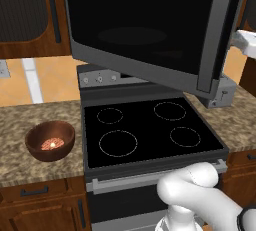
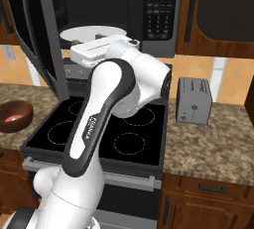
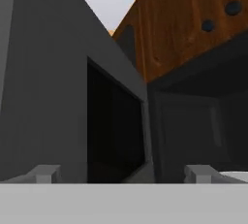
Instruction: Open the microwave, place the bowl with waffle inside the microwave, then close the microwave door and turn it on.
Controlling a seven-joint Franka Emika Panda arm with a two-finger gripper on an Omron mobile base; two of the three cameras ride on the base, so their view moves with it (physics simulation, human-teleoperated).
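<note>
The microwave (image 2: 149, 5) hangs above the stove with its cavity open and the white turntable (image 2: 92, 33) showing. The microwave door (image 1: 145, 25) is swung far out over the stove; its inner face and free edge show as the microwave door (image 3: 116, 126) in the hand view. My gripper (image 3: 123, 175) is open, its fingertips (image 3: 46, 173) wide apart, with nothing held, close in front of the door's edge and the cavity. The dark-brown bowl (image 1: 50, 140) sits on the counter left of the stove, holding the waffle (image 1: 52, 143). In the right base view the bowl (image 2: 15, 115) is at the far left.
The black stove (image 1: 150, 132) lies under the door. A small silver toaster (image 2: 194, 100) stands on the right counter. The keypad (image 2: 158, 20) is on the microwave's right side. Wooden cabinets (image 2: 218, 10) flank the microwave, and my arm (image 2: 99, 119) rises over the stove.
</note>
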